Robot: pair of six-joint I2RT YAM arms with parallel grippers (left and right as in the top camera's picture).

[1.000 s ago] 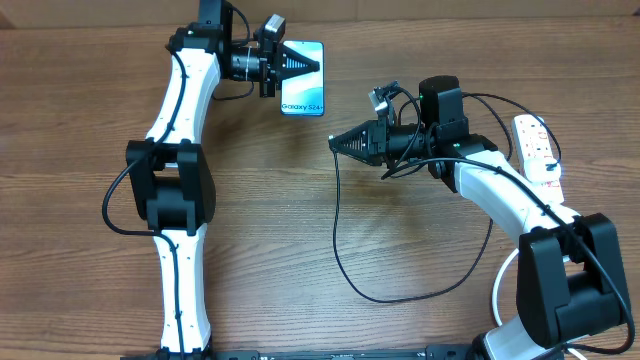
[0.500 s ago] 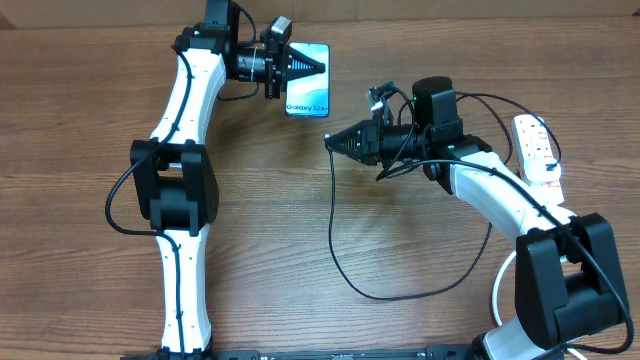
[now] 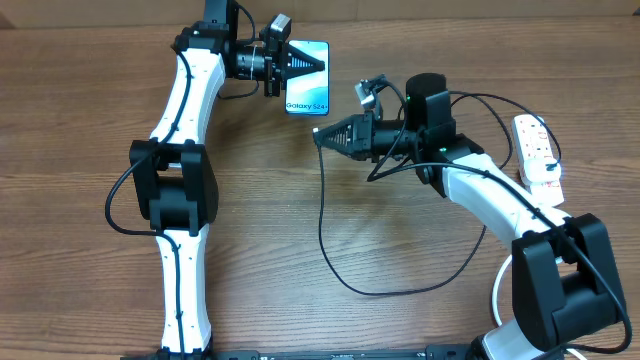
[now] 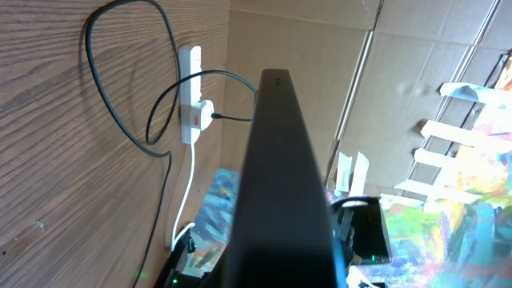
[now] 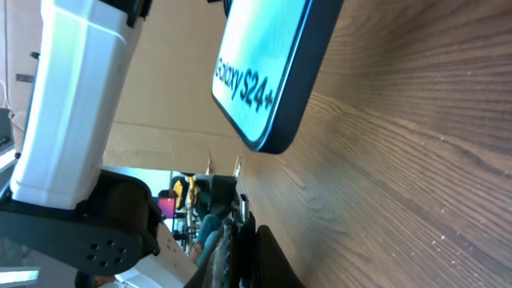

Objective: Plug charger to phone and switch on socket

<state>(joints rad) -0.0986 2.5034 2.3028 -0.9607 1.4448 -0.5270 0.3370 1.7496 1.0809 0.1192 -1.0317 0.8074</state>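
We log the left gripper clamped on the phone, screen up, at the far side of the table. The right gripper is pinched on the free end of the charger, near the phone. The socket lies well apart, far right.

Mid-brown wood-grain tabletop fills nearly all of the overhead view, evenly lit. A thin tan strip runs along its far edge. Left wrist view: brown cardboard-like panels w/ a pale seam stand behind the tabletop. There are white tape strips at right, w/ a multicoloured painted sheet held up by them. Right wrist view: tan wall, rest of bkgd too blurred to tell.
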